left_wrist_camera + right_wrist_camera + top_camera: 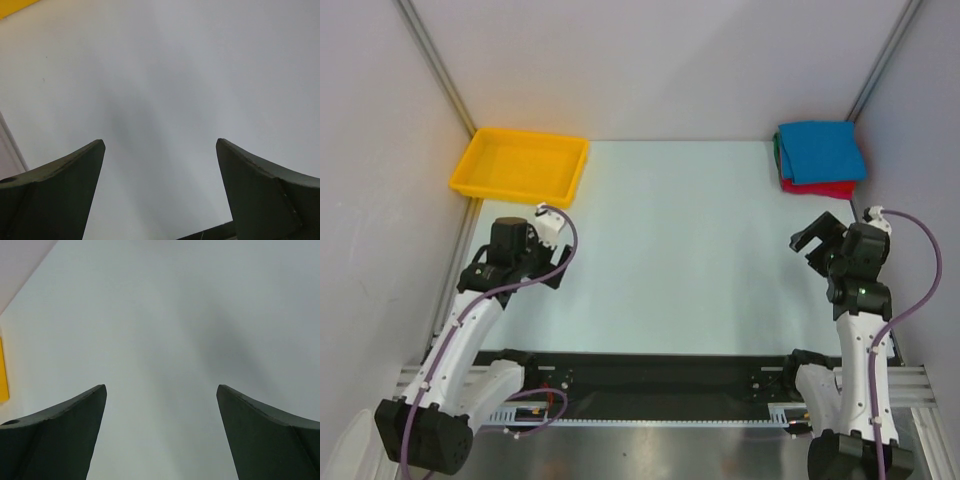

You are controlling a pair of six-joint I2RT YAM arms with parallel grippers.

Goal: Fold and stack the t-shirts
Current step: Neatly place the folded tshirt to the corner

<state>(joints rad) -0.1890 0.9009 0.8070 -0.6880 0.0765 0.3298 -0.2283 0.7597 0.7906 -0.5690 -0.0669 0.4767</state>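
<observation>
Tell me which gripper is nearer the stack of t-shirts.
Right. The right gripper hovers just in front of the stack of t-shirts in the far right corner, jaws open. The left gripper, also open, is across the table, beside the yellow tray.

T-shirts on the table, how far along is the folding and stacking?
Looks finished. Done: folded and stacked in the far right corner, blue t-shirt on top, red t-shirt beneath, a green edge showing. In hand: nothing; left pincer and right pincer are open over the table. Left: no loose shirt visible.
</observation>
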